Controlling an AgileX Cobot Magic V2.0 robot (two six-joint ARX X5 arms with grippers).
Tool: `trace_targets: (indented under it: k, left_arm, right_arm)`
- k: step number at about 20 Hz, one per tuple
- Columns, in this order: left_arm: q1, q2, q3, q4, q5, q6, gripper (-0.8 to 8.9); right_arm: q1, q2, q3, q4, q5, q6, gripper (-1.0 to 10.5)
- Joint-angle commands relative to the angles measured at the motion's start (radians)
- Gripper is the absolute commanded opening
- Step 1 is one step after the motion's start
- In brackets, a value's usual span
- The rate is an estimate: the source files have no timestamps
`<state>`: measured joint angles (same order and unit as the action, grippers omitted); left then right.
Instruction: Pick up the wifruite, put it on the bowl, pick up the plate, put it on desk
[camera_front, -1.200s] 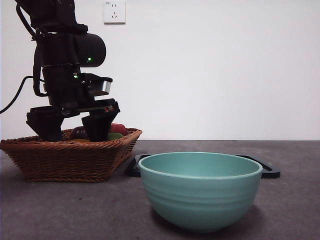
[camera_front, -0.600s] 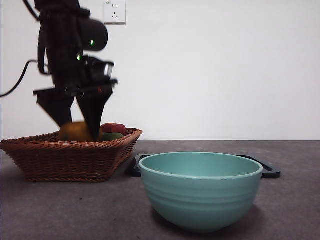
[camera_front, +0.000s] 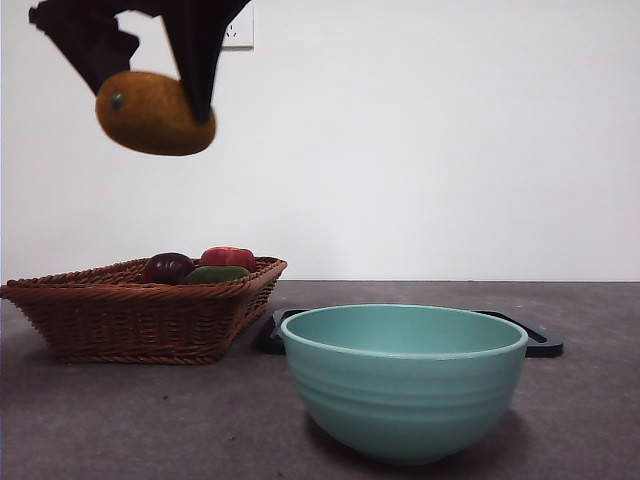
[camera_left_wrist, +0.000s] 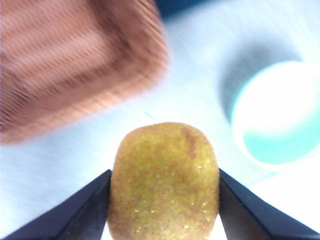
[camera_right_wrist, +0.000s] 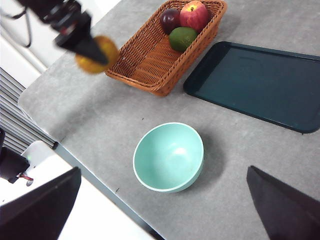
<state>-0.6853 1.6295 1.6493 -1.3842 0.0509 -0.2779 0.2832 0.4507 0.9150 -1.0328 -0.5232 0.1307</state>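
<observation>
Wifruite aloft in left gripper, bowl off to 1 side below.

Bowl (camera_front: 404, 380) sat on desk (camera_front: 590, 400) in front of the wicker basket (camera_front: 130, 310); left gripper (camera_left_wrist: 164, 200) clamped wifruite (camera_front: 153, 112) high near the basket, crosswise between the jaws. Carry must run sideways to the bowl, then down. Right gripper (camera_right_wrist: 165, 210) waited, jaws spread, holding nothing.

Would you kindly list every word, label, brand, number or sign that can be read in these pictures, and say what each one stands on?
None: no readable text shows in any view.
The wall socket, half hidden behind the left gripper holding the wifruite, shows no legible marking.
The bowl, basket and tray are unmarked.
</observation>
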Motion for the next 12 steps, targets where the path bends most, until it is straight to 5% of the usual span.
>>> trace_targets:
  k: [1, 12]
  left_arm:
    - [-0.081, 0.013, 0.025, -0.003, 0.001, -0.140, 2.76]
    - [-0.354, 0.150, 0.025, 0.184, -0.009, -0.265, 2.76]
  right_arm:
    - [0.005, 0.003, 0.016, 0.003, -0.001, -0.003, 6.6]
    - [0.005, 0.003, 0.017, -0.008, -0.001, -0.004, 6.6]
